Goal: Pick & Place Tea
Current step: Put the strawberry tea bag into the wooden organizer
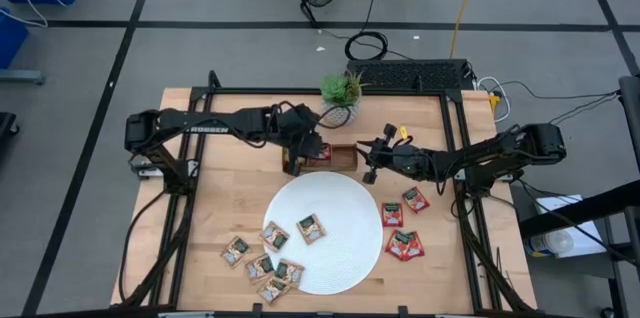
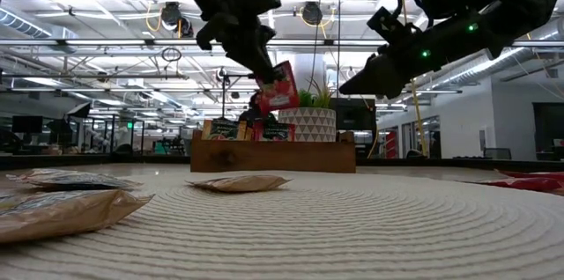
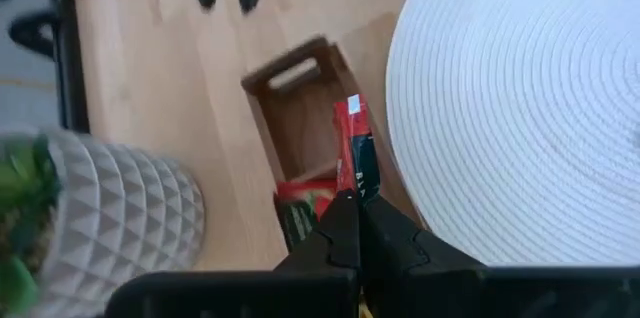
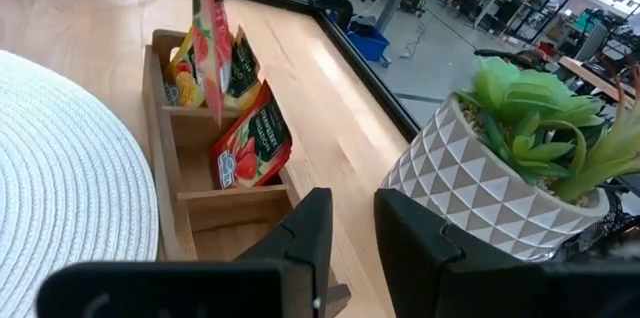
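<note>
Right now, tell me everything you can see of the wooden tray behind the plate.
The wooden tray is a long, low brown box split by dividers into compartments, with a slot handle cut in one end wall. It lies flat on the table between the white plate and the plant pot. Red and tan tea sachets stand leaning inside it. The left claw, shut on a red sachet, hangs just above it.
</note>
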